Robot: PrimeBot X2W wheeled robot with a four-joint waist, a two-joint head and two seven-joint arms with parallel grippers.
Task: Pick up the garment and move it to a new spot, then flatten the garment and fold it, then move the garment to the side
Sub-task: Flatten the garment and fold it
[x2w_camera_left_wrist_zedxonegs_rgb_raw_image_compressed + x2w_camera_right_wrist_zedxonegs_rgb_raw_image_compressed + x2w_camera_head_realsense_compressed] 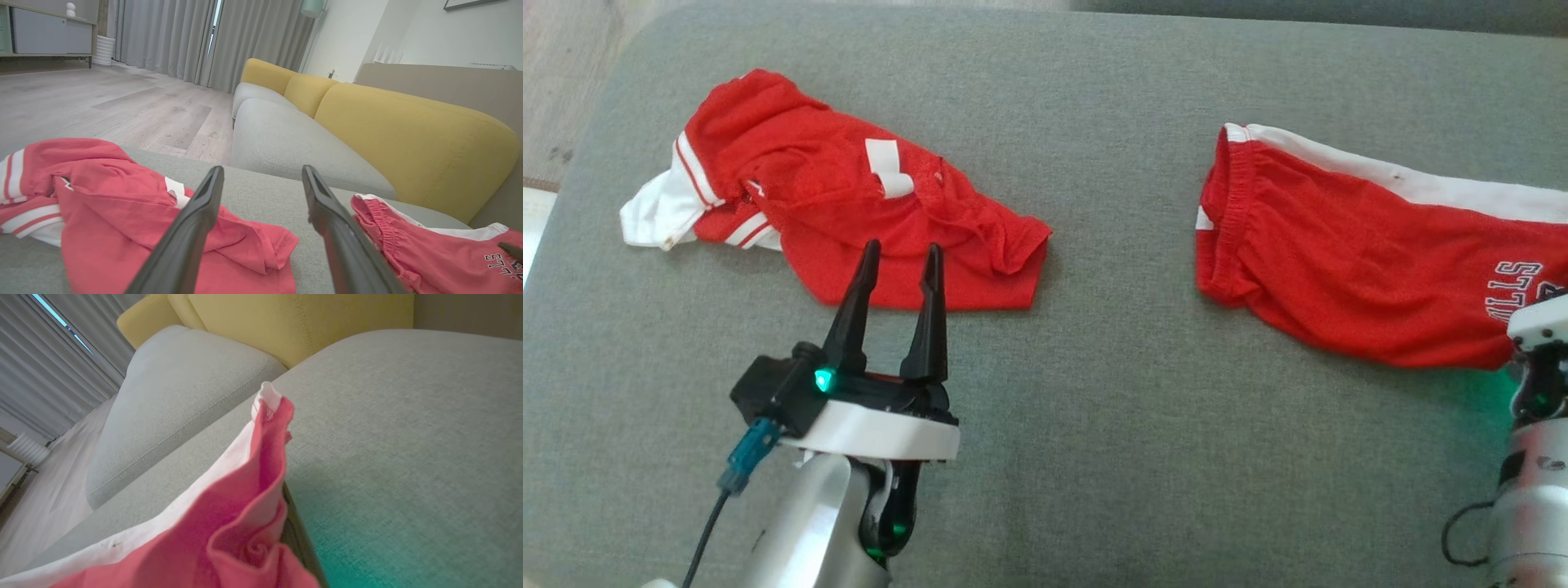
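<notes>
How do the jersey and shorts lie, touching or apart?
Apart. The head view shows a plain strip of grey cushion between jersey and shorts.

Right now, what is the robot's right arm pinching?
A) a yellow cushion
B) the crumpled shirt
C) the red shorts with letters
C: the right arm's jaws are shut on the shorts, whose red cloth bunches over them in the right wrist view.

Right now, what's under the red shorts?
The grey sofa cushion lies under the red shorts. The right claw pinches their near edge. Anything beneath the cloth itself is covered, so I cannot see it.
</notes>
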